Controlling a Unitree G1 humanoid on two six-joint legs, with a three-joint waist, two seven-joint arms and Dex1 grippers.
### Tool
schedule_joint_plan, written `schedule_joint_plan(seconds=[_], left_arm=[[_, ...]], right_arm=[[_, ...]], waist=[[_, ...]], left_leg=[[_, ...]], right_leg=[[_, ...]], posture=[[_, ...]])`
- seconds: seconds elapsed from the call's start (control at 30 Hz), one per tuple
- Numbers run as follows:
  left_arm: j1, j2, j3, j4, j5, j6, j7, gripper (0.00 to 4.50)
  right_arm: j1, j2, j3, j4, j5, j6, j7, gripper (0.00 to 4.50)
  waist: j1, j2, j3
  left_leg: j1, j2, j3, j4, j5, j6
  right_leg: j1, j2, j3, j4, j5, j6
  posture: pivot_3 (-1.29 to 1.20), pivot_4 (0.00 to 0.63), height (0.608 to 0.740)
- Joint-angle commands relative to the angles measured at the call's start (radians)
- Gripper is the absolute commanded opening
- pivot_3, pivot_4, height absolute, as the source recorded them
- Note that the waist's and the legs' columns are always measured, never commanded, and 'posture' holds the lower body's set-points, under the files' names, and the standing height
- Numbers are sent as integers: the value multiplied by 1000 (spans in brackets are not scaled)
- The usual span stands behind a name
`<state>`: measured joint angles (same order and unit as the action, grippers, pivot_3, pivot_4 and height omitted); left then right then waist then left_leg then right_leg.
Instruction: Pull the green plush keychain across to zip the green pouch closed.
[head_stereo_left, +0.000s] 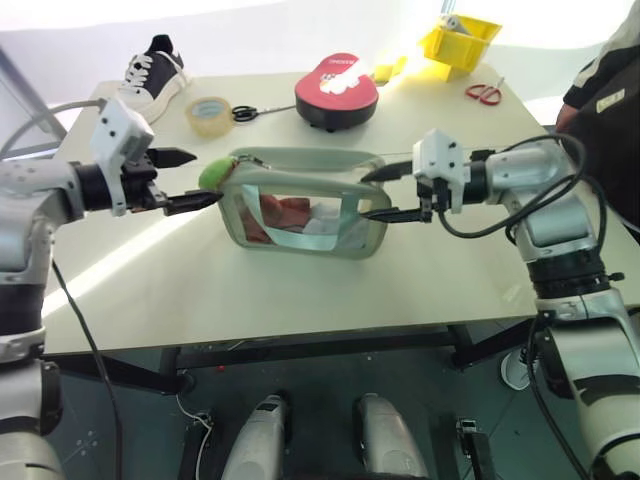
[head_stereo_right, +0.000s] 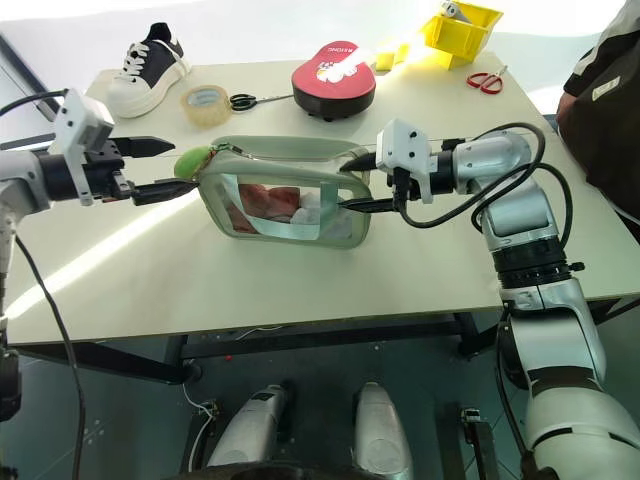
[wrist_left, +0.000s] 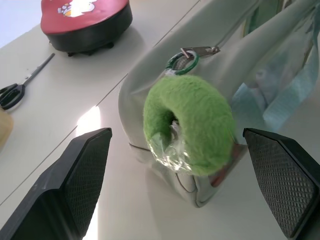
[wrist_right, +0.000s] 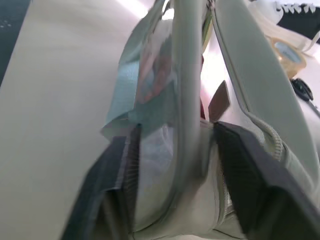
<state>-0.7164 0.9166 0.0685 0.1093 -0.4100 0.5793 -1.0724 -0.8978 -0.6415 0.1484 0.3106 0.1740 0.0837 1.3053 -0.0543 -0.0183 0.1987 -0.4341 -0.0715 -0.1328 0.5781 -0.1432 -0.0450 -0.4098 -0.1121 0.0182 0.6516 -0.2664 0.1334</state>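
Green plush keychain: fuzzy lime ring on zipper pull, lying between the spread fingers of the left end effector, ungrasped. Pale sage-green pouch with clear plastic window: upright on pale desk, right end between the closing fingers of the right end effector. Progress, judged: bracing under way; grasp and pull across remaining. Left wrist view: metal ring and pull tab joining keychain to zipper. Right wrist view: fingers closing on pouch edge.

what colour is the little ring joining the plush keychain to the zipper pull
Green: the small ring above the green plush keychain shows best in the left wrist view.
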Motion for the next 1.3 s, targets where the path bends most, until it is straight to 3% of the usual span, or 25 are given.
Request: schedule_joint_plan(seconds=[0.03,0.07,0.1,0.2,0.43,0.67,0.87,0.97,1.07,1.23,1.3], left_arm=[[-36,-5,5,16,8,-27,-15,4500],[-39,-10,4,21,7,-28,-19,4500],[-41,-18,1,28,11,-32,-17,4500],[-39,-36,6,35,1,-27,-20,3627],[-105,-18,49,33,-48,27,-34,62],[-159,-47,24,-28,-94,82,-61,62],[-232,-180,-63,56,15,-43,3,62],[-226,-190,-109,80,71,-105,-22,62],[-201,-171,-127,68,73,-112,-81,1070],[-234,-136,-87,83,65,-91,-94,3605],[-254,-85,-63,91,57,-64,-115,3605]], right_arm=[[-17,6,-19,-6,0,-24,-19,425],[-16,7,-17,-9,-2,-26,-22,39],[-16,8,-17,-12,-2,-26,-23,39],[-17,10,-18,-18,1,-24,-26,0],[-17,9,-14,-17,0,-30,-27,0],[-31,15,-12,4,-8,-48,-28,0],[-43,29,-8,11,-12,-51,-30,0],[-45,33,-9,11,-16,-53,-30,0],[-50,33,-12,9,-16,-49,-28,0],[-55,32,-12,16,-21,-53,-30,0],[-58,33,-13,21,-23,-56,-30,0]], waist=[[0,0,0],[0,0,0],[0,0,0],[1,0,0],[2,0,0],[5,0,0],[9,0,0],[6,0,0],[3,0,0],[5,0,0],[8,0,0]], left_leg=[[0,0,0,0,0,0],[0,0,0,0,0,0],[0,0,0,0,0,0],[0,0,0,0,0,0],[0,0,0,0,0,0],[0,0,0,0,0,0],[0,0,0,1,0,0],[0,0,0,1,0,0],[0,0,0,1,0,0],[0,0,0,1,0,0],[0,0,0,1,0,0]], right_leg=[[0,0,0,0,0,0],[0,0,0,0,0,0],[0,0,0,0,0,0],[0,0,0,0,0,0],[0,0,0,0,0,0],[0,0,0,0,0,0],[1,0,0,0,0,0],[1,0,0,0,0,0],[0,0,0,1,0,0],[0,0,0,1,0,0],[1,0,0,1,0,0]], posture=[[0,150,740],[0,150,740],[0,150,740],[0,150,740],[0,150,740],[0,150,740],[0,150,740],[0,150,740],[0,150,740],[0,150,740],[0,150,740]])
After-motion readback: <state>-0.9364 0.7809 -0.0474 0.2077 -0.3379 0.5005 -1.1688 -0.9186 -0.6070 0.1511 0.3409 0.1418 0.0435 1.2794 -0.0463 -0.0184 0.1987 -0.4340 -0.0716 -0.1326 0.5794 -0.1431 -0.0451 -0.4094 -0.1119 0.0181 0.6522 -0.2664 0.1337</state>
